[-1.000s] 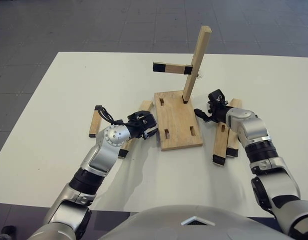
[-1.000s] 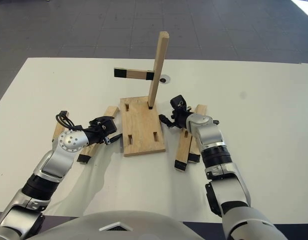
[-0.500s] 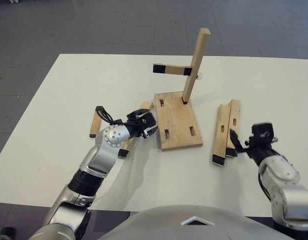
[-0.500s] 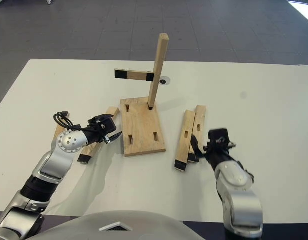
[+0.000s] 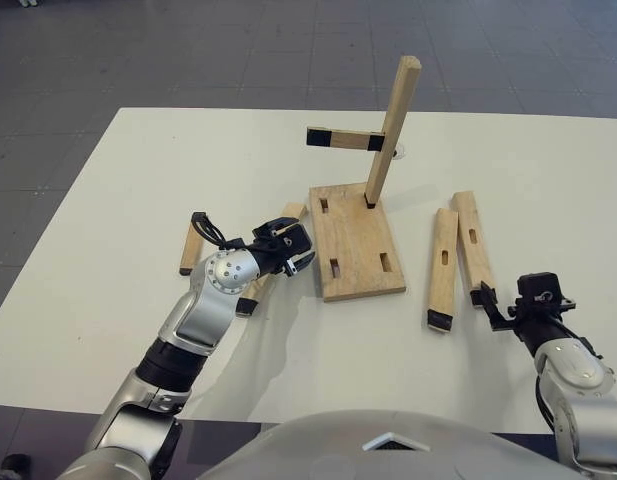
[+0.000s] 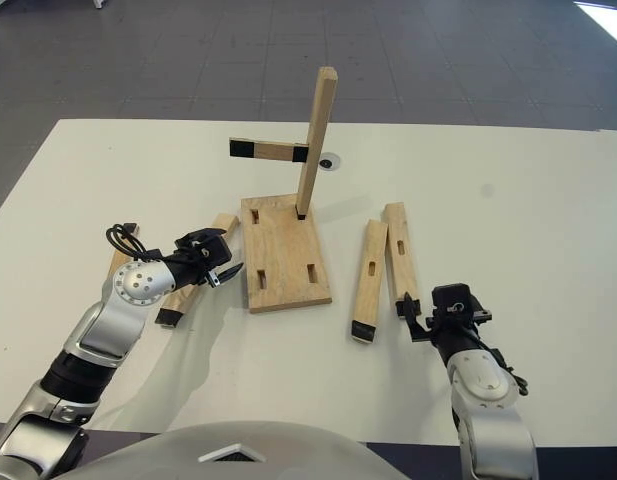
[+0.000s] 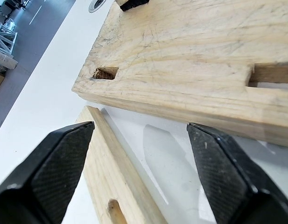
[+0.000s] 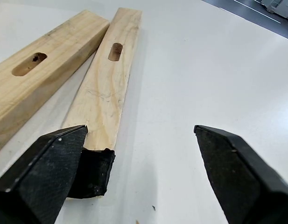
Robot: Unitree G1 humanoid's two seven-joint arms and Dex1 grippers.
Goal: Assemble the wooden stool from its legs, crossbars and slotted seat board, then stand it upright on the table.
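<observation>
Two legs lie flat on the table (image 5: 138, 180) right of the board (image 5: 353, 240), and their layout has changed. The inner leg (image 5: 441, 265) lies as before. The outer leg (image 5: 471, 245) has swung, its black-capped near end now out to the right. The pair lay side by side half a second ago; now they are close only at their far ends and splay apart toward the robot. The right gripper (image 8: 140, 133) was up beside the board a second ago. It has since drawn back to the near right of the table and has slid a little farther right and nearer in the last half second. Its jaws stand wide apart with nothing between them. One finger (image 8: 45, 172) is just beside the outer leg's capped end, perhaps touching it, though the view does not settle that. The left gripper (image 7: 140, 126) has not moved. It hangs low at the board's left edge with its jaws spread wide and empty, over the gap between the board and a third leg (image 5: 290, 213) lying along that side. A short piece (image 5: 191, 245) farther left is also unchanged. The board stays flat, with one standing leg (image 5: 393, 130) upright in its far right slot. A crossbar (image 5: 343, 139) sticks out leftward from that leg.
</observation>
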